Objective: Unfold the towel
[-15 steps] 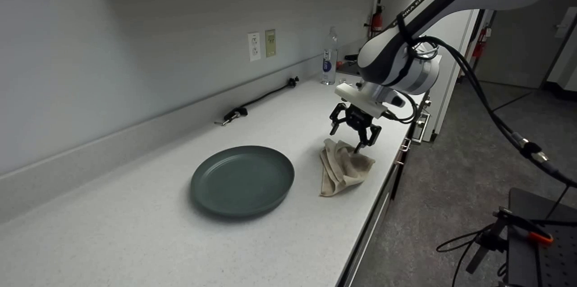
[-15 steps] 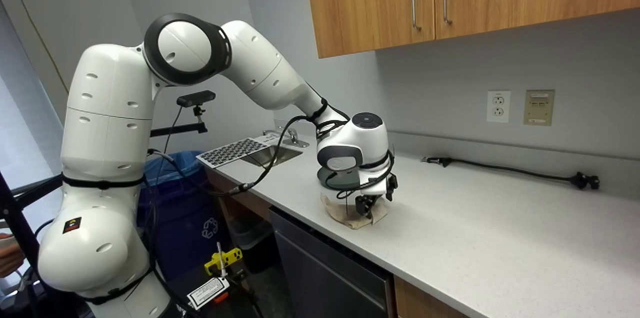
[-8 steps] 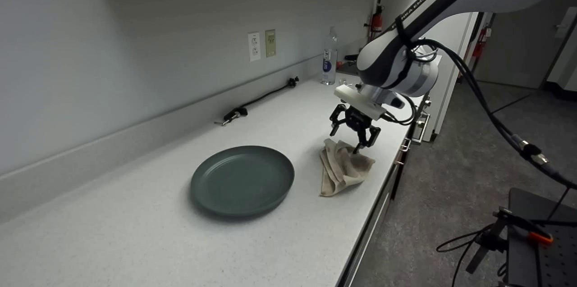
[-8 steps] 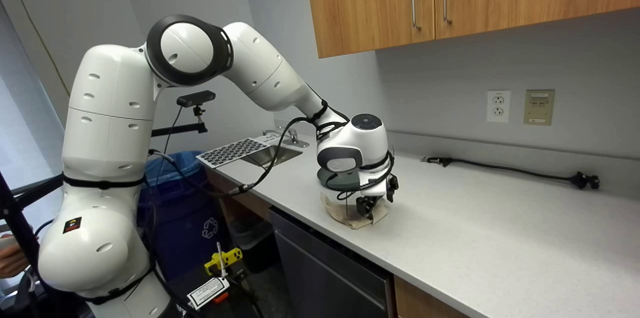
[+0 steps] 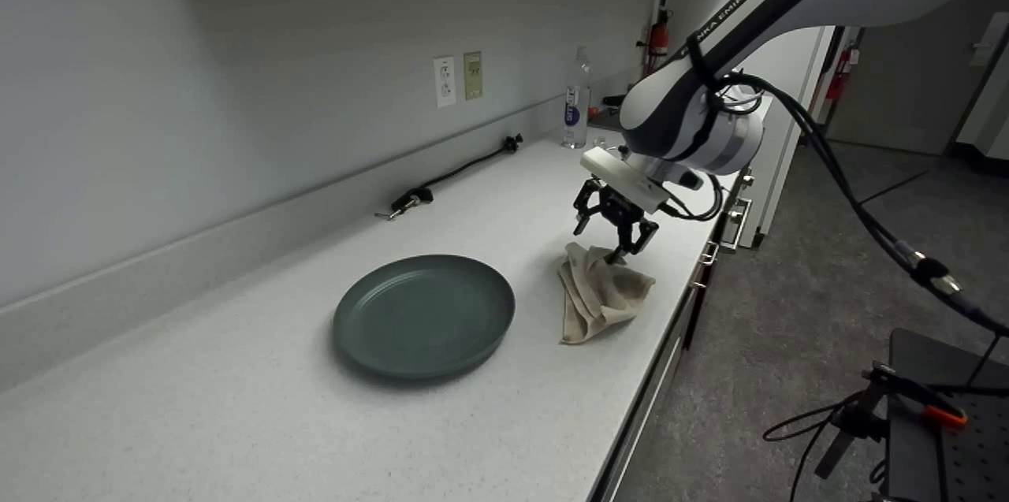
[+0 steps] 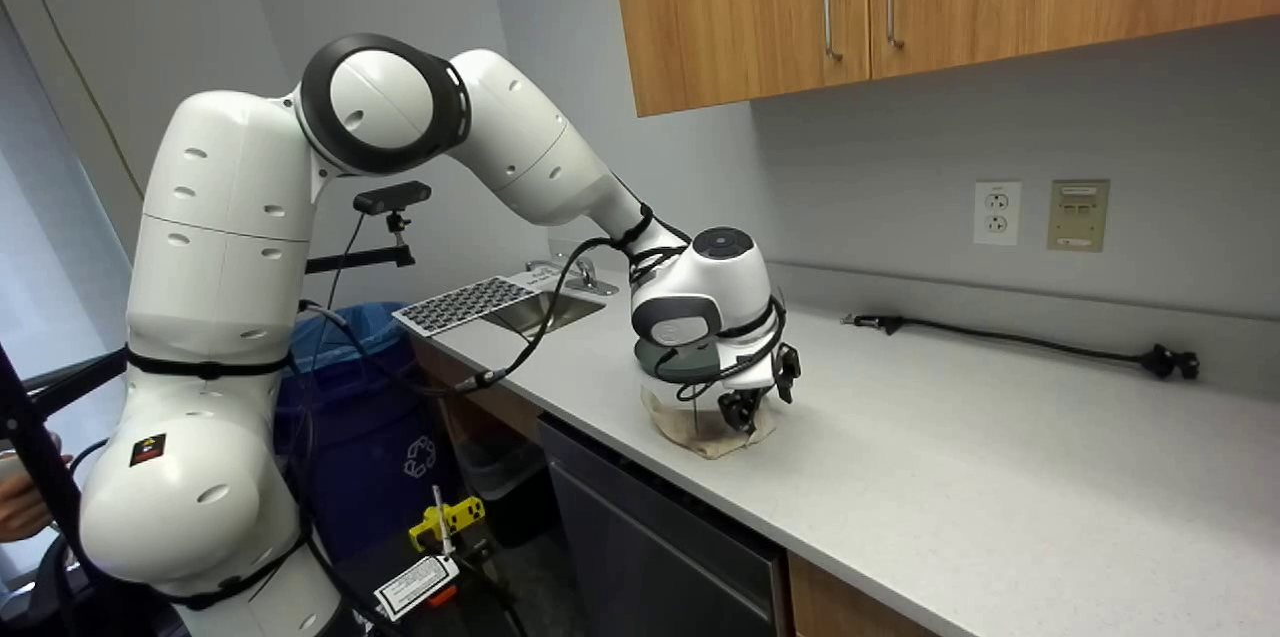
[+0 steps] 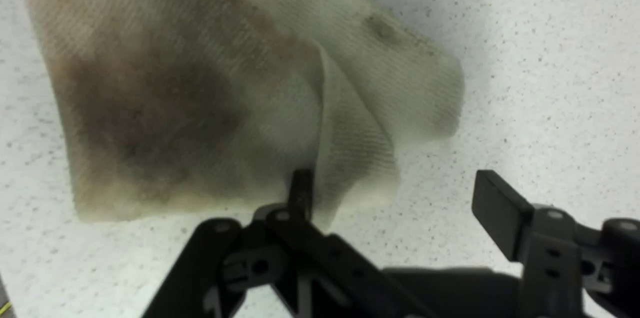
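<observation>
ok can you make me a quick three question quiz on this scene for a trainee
1. Multiple choice: what colour is the round plate beside the towel? (a) red (b) dark green (c) white
2. True or false: the towel lies completely flat, without any folds.
3. Fill in one word: the claw is ____, not shut.

Key: 1 b; 2 false, it is bunched in folds; 3 open.

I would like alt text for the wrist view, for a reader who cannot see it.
Close-up of a beige, darkly smudged towel, partly folded over itself, on a white speckled countertop. The black pincer stands open: one finger overlaps the towel beside a fold, the other finger hangs over the countertop; contact with the cloth is unclear.
</observation>
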